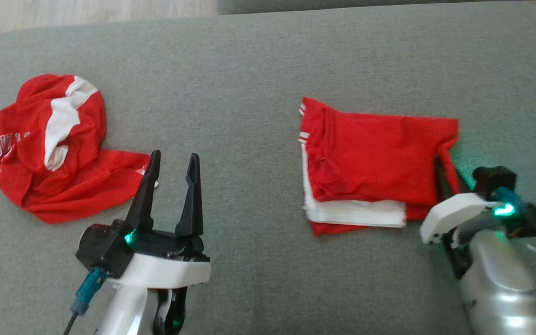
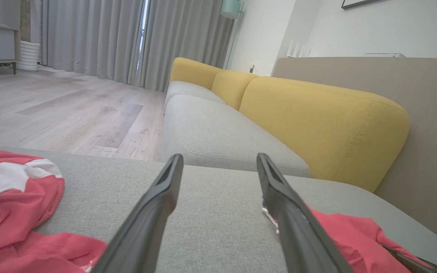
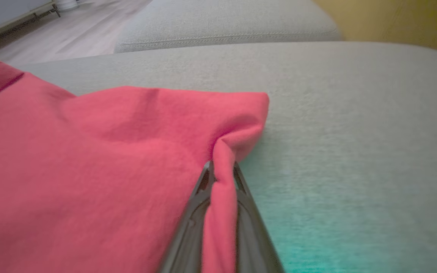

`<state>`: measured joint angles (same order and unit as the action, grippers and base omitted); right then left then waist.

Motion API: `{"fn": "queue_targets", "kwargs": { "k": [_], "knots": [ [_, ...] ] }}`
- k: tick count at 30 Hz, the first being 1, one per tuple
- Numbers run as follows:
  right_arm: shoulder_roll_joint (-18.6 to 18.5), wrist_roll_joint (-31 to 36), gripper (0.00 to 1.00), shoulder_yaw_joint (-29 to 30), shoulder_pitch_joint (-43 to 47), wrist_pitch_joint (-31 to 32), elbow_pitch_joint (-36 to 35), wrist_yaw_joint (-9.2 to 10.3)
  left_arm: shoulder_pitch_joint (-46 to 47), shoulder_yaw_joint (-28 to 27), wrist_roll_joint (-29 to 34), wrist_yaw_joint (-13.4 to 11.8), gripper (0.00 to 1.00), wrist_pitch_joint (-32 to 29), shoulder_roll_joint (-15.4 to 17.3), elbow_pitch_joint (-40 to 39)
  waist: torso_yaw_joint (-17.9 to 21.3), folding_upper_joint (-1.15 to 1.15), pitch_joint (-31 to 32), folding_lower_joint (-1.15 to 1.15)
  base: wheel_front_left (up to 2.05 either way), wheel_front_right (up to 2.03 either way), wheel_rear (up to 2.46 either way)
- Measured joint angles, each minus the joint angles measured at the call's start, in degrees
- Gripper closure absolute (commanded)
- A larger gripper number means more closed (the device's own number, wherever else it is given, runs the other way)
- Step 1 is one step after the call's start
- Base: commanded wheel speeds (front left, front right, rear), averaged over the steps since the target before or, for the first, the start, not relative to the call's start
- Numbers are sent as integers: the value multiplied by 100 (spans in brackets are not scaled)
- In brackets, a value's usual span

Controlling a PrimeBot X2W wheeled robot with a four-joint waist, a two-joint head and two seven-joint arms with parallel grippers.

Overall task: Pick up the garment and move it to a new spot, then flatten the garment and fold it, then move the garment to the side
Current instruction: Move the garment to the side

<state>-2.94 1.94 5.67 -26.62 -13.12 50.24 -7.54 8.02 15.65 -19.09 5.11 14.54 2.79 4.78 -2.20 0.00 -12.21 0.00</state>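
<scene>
A folded red garment [image 1: 375, 153] with white trim lies on the grey cushion, right of centre. My right gripper [image 1: 441, 164] is at its near right corner. In the right wrist view that gripper [image 3: 222, 170] is shut on a raised ridge of the red cloth [image 3: 89, 159]. My left gripper [image 1: 175, 158] hovers open over bare cushion, left of the folded garment, with nothing between its fingers. The left wrist view shows the same open gripper [image 2: 219, 159], with the folded garment's edge [image 2: 340, 227] behind its right finger.
A second red and white garment [image 1: 49, 149] lies crumpled at the far left, close to my left gripper, and is also in the left wrist view [image 2: 17, 197]. The grey cushion [image 1: 249, 70] ends at wooden floor [image 1: 86, 11]. Beyond it stands a sofa with yellow backrests [image 2: 317, 110].
</scene>
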Motion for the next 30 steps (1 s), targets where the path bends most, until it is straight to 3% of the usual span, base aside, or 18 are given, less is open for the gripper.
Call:
{"fn": "queue_targets", "kwargs": {
  "k": [5, 13, 17, 22, 30],
  "knots": [
    [-475, 558, 100, 213, -13, 37, -253, 0, 1, -2, 0, -2, 0, 0, 0, -36, 118, 0, 41, 0, 0, 0, 0],
    [-1886, 693, 100, 247, -443, 322, -260, 0, 234, 92, -1, -4, 0, 1, -1, -136, 132, 0, -104, 0, 0, 0, 0],
    [-2420, 667, 100, 385, -700, 479, -102, 0, 257, 100, -2, -3, 0, 10, -2, -159, 74, 0, -204, 0, 0, 0, 0],
    [-2713, 670, 100, 588, -829, 555, 127, 0, 263, 103, -2, -1, 0, 16, -2, -156, -40, 0, -285, 0, 0, 0, 0],
    [-2747, 788, 100, 781, -993, 506, 303, 0, 316, 98, -2, 0, 0, 16, -3, -154, -142, 0, -350, 0, 0, 0, 0]
  ]
}}
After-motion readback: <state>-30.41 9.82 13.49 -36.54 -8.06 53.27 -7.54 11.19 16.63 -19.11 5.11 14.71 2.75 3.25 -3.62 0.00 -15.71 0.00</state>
